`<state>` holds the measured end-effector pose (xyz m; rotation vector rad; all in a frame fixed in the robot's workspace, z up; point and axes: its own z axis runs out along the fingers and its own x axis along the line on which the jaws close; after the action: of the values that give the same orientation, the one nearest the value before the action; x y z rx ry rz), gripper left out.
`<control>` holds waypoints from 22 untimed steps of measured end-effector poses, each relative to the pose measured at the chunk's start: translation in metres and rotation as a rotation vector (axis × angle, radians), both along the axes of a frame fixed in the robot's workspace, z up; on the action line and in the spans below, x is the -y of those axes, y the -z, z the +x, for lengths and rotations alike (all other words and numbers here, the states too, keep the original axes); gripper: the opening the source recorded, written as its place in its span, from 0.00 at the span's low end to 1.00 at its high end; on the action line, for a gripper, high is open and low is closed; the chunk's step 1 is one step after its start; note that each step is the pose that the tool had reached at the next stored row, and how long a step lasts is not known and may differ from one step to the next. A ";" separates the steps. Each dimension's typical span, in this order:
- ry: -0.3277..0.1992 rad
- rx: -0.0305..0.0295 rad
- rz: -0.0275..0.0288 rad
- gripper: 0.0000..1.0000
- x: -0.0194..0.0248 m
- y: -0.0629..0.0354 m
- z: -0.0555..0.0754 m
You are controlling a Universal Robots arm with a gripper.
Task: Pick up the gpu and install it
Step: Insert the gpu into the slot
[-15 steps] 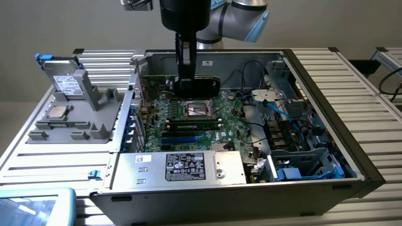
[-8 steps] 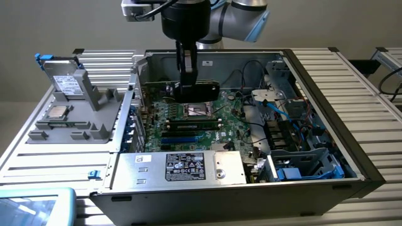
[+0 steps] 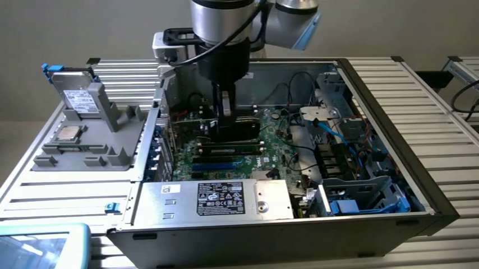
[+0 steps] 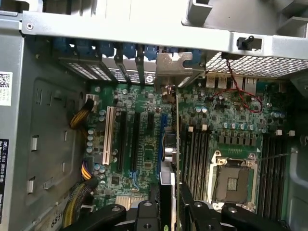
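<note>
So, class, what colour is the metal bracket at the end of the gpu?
Silver, plain metal. The gpu's bracket shows best in the wrist view.

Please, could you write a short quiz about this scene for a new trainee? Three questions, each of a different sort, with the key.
1. True or false: the processor socket is empty.
2. The pincer holds: A) a memory stick, B) the gpu, C) a cable.
3. Fill in: the silver processor chip lies on the grey tray at the exterior view's ____ of the computer case.
Key: 1 true; 2 B; 3 left.
</note>
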<state>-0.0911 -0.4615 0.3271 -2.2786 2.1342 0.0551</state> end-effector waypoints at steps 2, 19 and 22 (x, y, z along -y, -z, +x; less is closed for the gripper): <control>-0.002 0.0000 0.0001 0.27 0.0011 0.0036 0.000; -0.014 0.0001 0.0001 0.27 0.0050 0.0346 -0.009; -0.014 0.0003 0.0002 0.27 0.0048 0.0398 -0.019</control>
<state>-0.1100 -0.4663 0.2873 -2.2939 2.1176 0.0551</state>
